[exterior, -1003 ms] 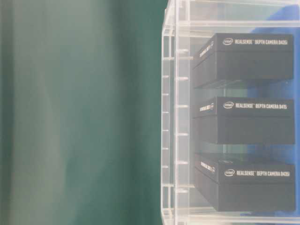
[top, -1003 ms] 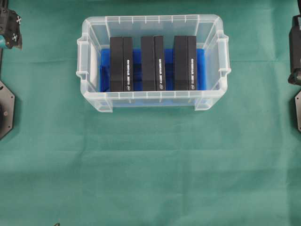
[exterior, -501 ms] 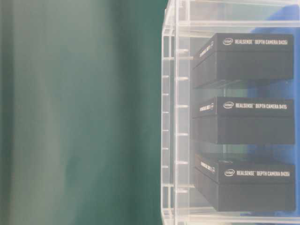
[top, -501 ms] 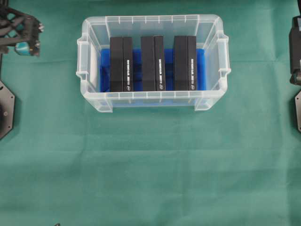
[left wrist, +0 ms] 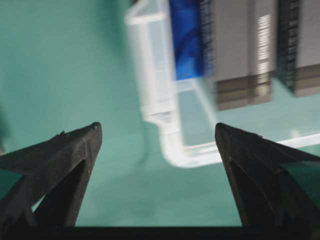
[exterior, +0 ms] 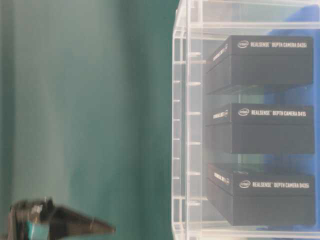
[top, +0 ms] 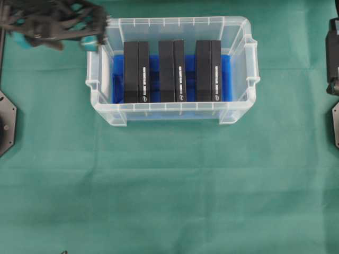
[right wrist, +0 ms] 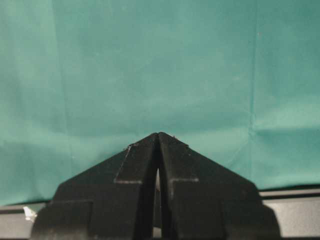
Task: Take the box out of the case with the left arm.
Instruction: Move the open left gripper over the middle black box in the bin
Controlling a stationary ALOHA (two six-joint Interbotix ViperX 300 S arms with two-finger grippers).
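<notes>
The case (top: pixel 169 22) is a clear tub with a blue bottom, standing at the back middle of the green cloth. Three black boxes stand side by side in it: left box (top: pixel 137 72), middle box (top: pixel 172 71), right box (top: pixel 208 70). My left gripper (top: pixel 95 27) hovers, blurred, at the case's far left corner, open and empty. In the left wrist view the left gripper (left wrist: pixel 156 127) frames the case's corner (left wrist: pixel 165 115), with the boxes (left wrist: pixel 240 50) beyond. My right gripper (right wrist: pixel 158 134) is shut over bare cloth.
The right arm (top: pixel 332 53) rests at the right edge of the table, away from the case. Black arm bases sit at the left edge (top: pixel 6 121) and the right edge (top: pixel 335 124). Green cloth (top: pixel 169 185) covers the table in front of the case.
My left gripper has swept right from the table's left edge to the case's far left corner, and now shows in the table-level view. The boxes, case and right arm have not moved.
</notes>
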